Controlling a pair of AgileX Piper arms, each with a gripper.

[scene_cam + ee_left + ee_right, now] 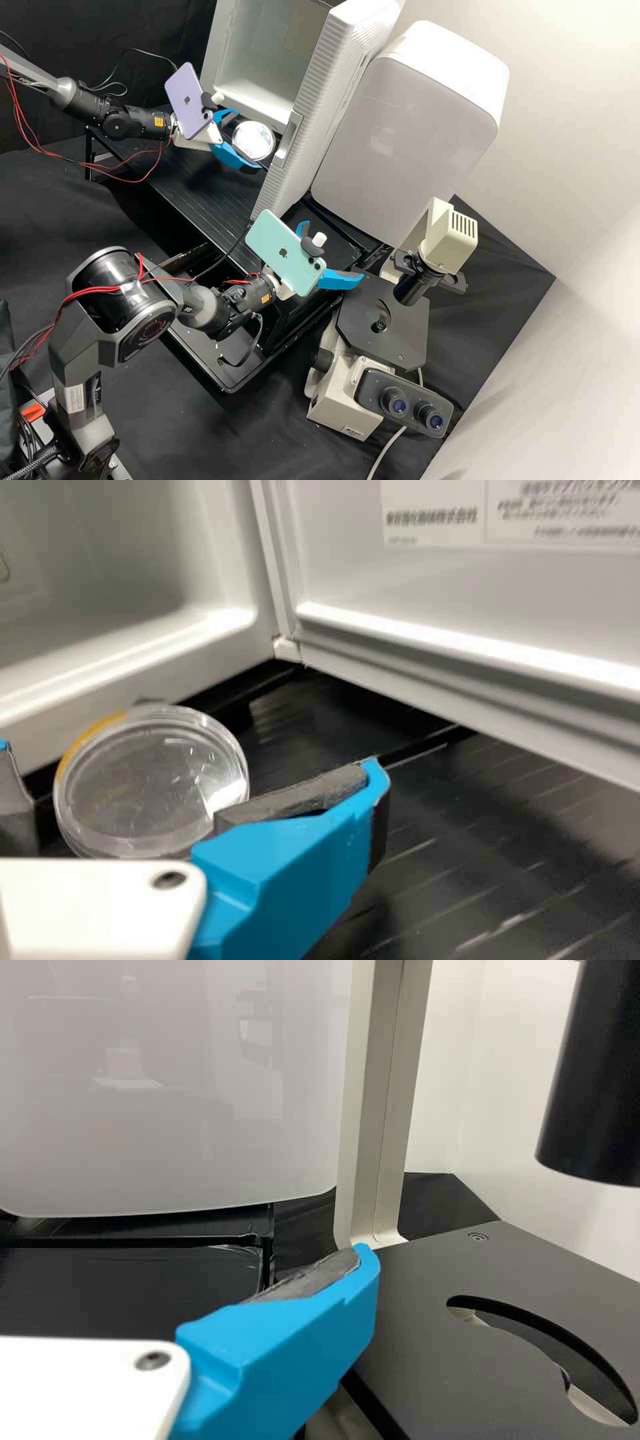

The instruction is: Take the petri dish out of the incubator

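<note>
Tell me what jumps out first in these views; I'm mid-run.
The clear petri dish catches the eye first. It is gripped between the blue fingers of the left gripper, just outside the open white incubator. Nearer the camera, the right gripper hangs open and empty at the edge of the black stage of the microscope.

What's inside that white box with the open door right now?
The part of the incubator that shows is bare white walls and a ledge; the rest is hidden behind its ribbed panel. The petri dish is outside, between the fingers of the left gripper.
</note>
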